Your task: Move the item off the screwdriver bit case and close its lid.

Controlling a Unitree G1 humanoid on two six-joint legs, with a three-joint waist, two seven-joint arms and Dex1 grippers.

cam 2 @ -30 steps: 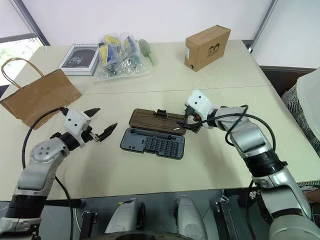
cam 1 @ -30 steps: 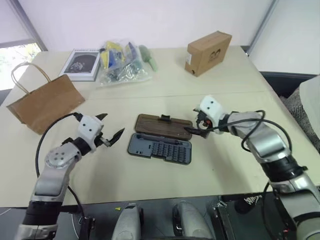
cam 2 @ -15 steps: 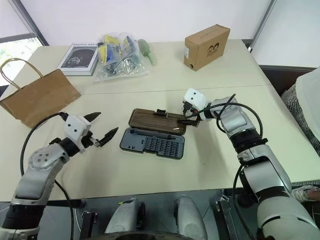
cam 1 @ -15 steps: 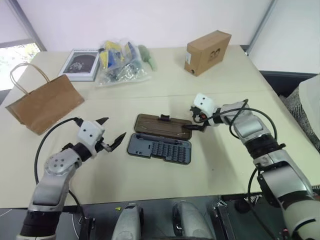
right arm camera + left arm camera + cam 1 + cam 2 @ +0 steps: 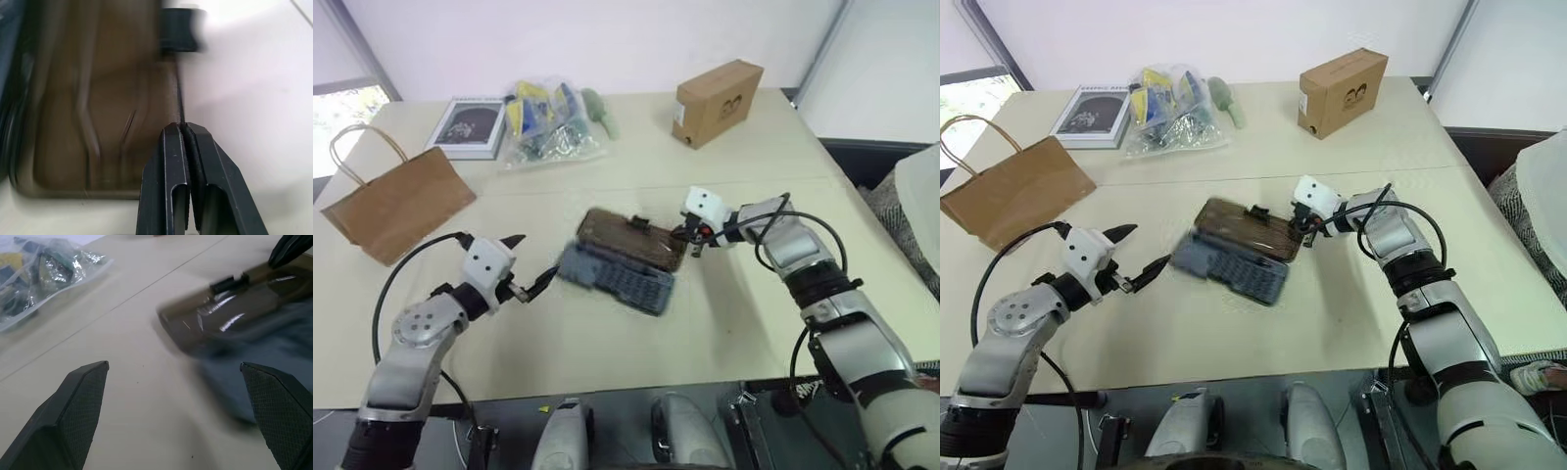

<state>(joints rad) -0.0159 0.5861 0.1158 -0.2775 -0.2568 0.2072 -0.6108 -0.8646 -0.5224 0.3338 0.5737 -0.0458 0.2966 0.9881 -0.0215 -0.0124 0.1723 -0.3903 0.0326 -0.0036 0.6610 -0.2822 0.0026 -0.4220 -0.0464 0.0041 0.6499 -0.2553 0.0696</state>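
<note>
Writing: none you can read; cardboard box (image 5: 720,102) carries a dark round mark, book (image 5: 470,125) cover text too small.
Right arm: reaches in across the table (image 5: 754,323), wrist bent, pointing down at the case's far right corner.
Right gripper (image 5: 1306,233): fingers pressed together, tips at the lid (image 5: 1244,228) edge; you cannot tell whether the thin edge is pinched between them.
Left arm: low over the table, pointing toward the case's left end.
Left gripper (image 5: 530,265): fingers spread wide, holding nothing, lower tip just beside the case.
Screwdriver bit case (image 5: 615,278): open, blurred, lying skewed at table centre.
Paper bag (image 5: 398,203): upright, far left, well apart from the case.
</note>
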